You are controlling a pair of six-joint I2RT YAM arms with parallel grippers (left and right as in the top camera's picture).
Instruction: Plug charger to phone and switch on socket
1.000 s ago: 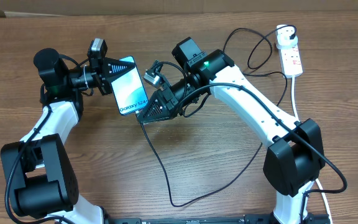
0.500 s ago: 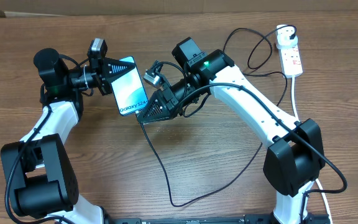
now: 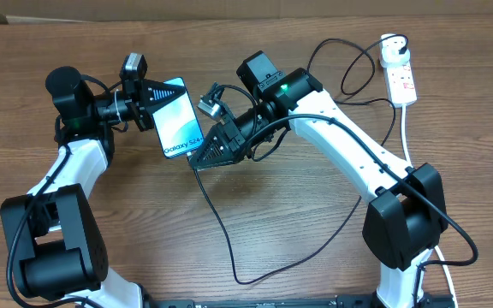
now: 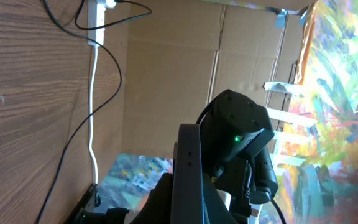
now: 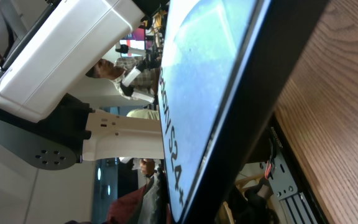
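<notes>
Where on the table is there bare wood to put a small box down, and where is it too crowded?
Free: the table between the left arm and the charger cable, and the patch inside the cable's loop. Crowded: around the phone and right arm, and the corner by the power strip.

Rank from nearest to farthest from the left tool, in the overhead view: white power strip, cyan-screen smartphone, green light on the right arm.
1. Slim cyan-screen smartphone: gripped in the left tool.
2. Small green light on the right arm: centre.
3. Long white power strip: far right, top.
</notes>
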